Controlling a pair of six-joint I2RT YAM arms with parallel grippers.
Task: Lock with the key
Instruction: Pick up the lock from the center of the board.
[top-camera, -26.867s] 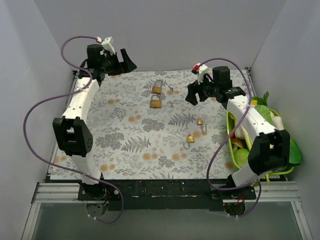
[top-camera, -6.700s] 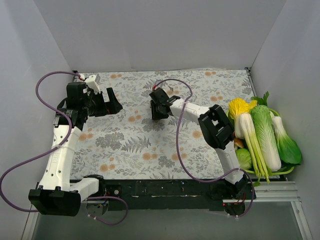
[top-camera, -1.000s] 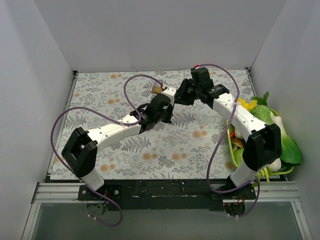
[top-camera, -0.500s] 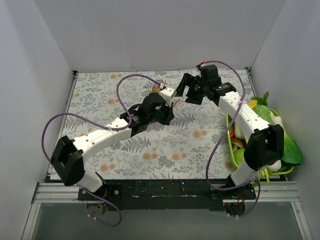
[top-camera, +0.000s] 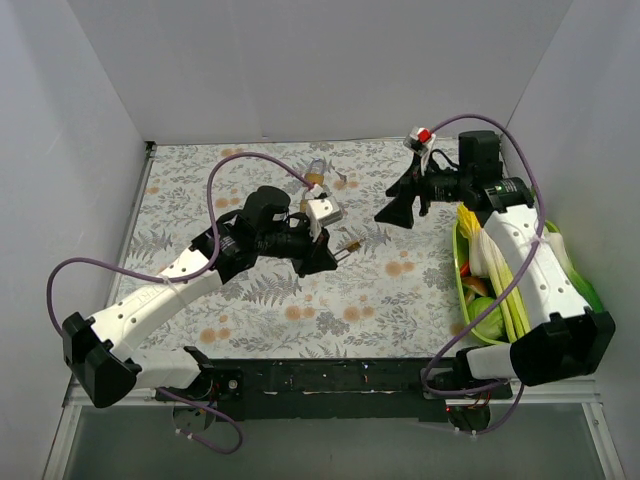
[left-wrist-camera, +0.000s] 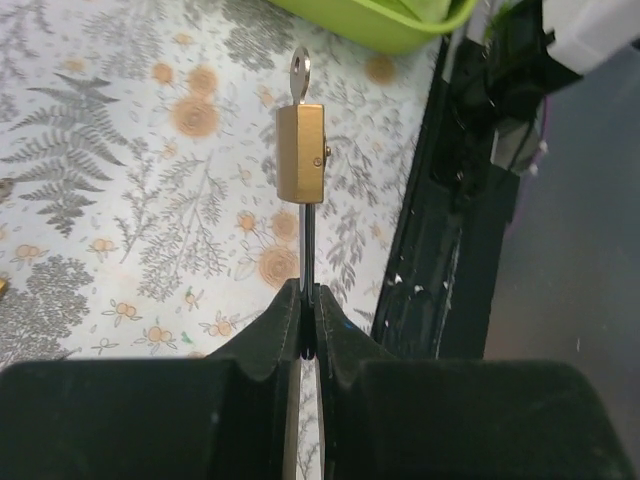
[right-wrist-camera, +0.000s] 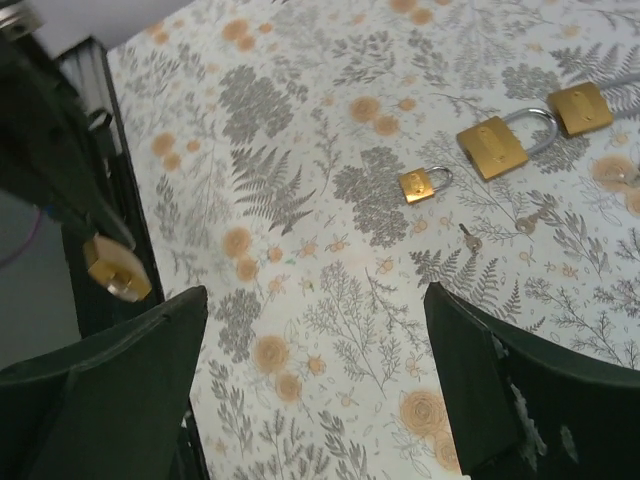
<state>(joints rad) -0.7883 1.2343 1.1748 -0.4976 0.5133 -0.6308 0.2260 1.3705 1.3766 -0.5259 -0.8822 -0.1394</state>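
The thin silver metal key (left-wrist-camera: 299, 70) sticks out of the far end of a small rectangular brass padlock (left-wrist-camera: 302, 155). Its round bow, with a hole in it, points away from the left wrist camera, and its blade is hidden inside the body. The padlock hangs in the air above the table, seen edge-on, with its thin steel shackle (left-wrist-camera: 307, 245) running back toward the camera.

The left gripper (left-wrist-camera: 306, 300) has its 2 black fingers (left-wrist-camera: 280, 325) pressed together on that shackle. In the top view it sits over the middle of the table, with the padlock poking out on its right side.

The right gripper (right-wrist-camera: 315, 295) hovers further right and toward the back, apart from the held padlock. Its 2 dark fingers (right-wrist-camera: 100, 400) are spread wide with nothing between them.

Below it, 3 more brass padlocks lie in a row on the grey floral tablecloth (top-camera: 400, 300): the smallest padlock (right-wrist-camera: 425, 184), a medium padlock (right-wrist-camera: 493, 147) and a third padlock (right-wrist-camera: 580, 108) near the picture's edge. Just beside them lie 2 tiny metal keys.

A lime-green plastic basket (top-camera: 460, 285) of leafy vegetables stands at the table's right edge, beside the right arm. A purple cable (top-camera: 215, 185) loops over the left arm.
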